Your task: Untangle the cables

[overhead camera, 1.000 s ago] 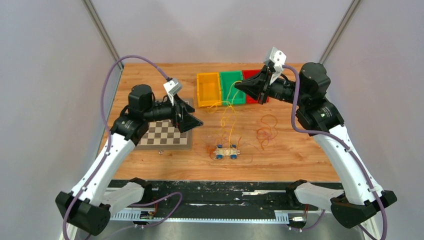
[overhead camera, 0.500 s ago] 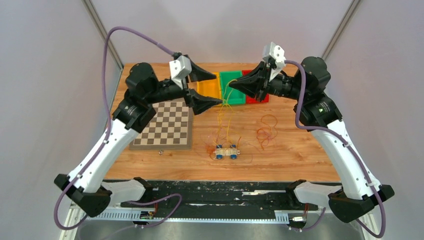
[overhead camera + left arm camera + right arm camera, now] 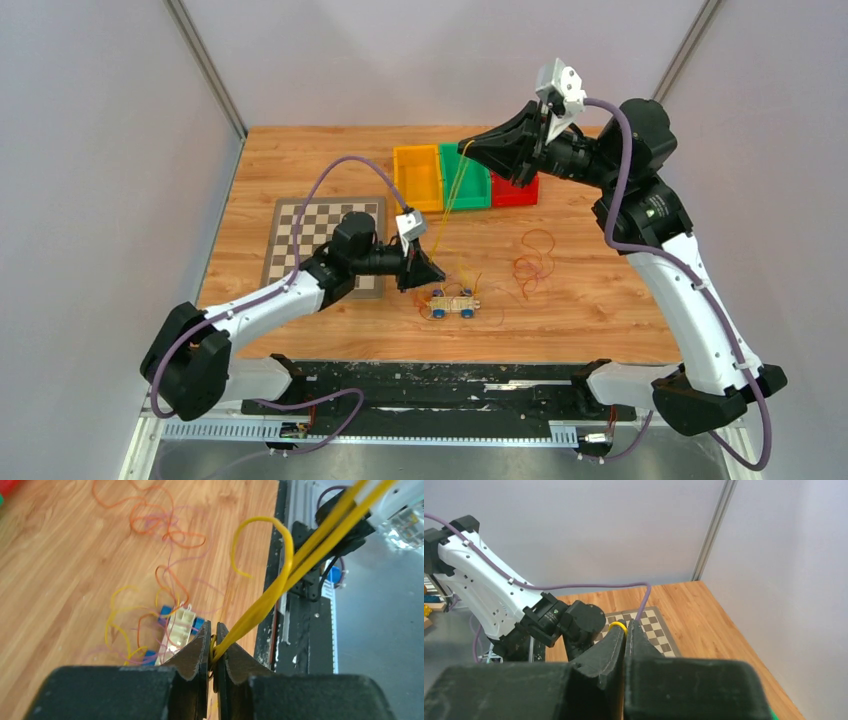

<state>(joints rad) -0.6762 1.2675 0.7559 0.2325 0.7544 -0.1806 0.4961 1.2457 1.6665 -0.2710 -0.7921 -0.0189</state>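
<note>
The cables are thin yellow, orange and red wires curling round a small toy car with blue wheels [image 3: 453,303] [image 3: 180,626]. A yellow cable [image 3: 447,205] [image 3: 280,580] runs taut from the raised right gripper [image 3: 470,148] down to the left gripper [image 3: 428,272], which sits low beside the car. In the left wrist view the left gripper [image 3: 212,652] is shut on that yellow cable. The right gripper [image 3: 625,626] is also shut, and a small yellow loop [image 3: 617,625] pokes out at its tips. Loose orange loops [image 3: 530,262] [image 3: 150,515] lie on the table to the right.
Yellow [image 3: 418,178], green [image 3: 463,176] and red [image 3: 517,190] bins stand in a row at the back of the wooden table. A chessboard [image 3: 305,232] lies at the left, partly under the left arm. The black rail [image 3: 450,380] runs along the near edge.
The left arm swung from high by the bins down to the toy car, and its open jaws closed on the yellow cable. The right gripper rose slightly, staying shut.
</note>
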